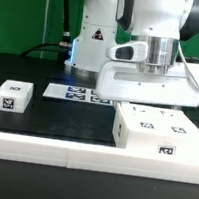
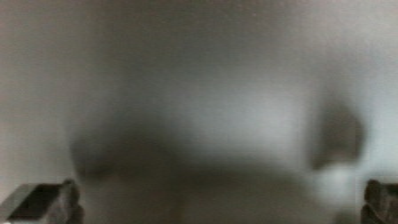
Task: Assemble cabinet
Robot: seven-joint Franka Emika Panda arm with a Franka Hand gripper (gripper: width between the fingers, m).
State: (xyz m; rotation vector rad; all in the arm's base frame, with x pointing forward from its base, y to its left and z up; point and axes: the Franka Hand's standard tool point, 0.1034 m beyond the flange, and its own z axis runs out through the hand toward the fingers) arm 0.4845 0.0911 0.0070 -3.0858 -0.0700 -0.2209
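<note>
The cabinet (image 1: 150, 86) is a wide white box, with printed tags on its top and front, standing directly in front of my hand in the exterior view. My gripper (image 1: 144, 67) is right down behind it, with the fingertips hidden. In the wrist view a blurred grey-white surface of the cabinet (image 2: 196, 90) fills the frame, very close. Only the dark fingertips (image 2: 43, 202) show at the two lower corners. The jaws stand wide apart, with nothing visibly clamped between them.
A small tagged block (image 1: 12, 98) lies at the left. The marker board (image 1: 70, 91) lies behind, next to the robot base. The white rail (image 1: 80, 156) runs along the front.
</note>
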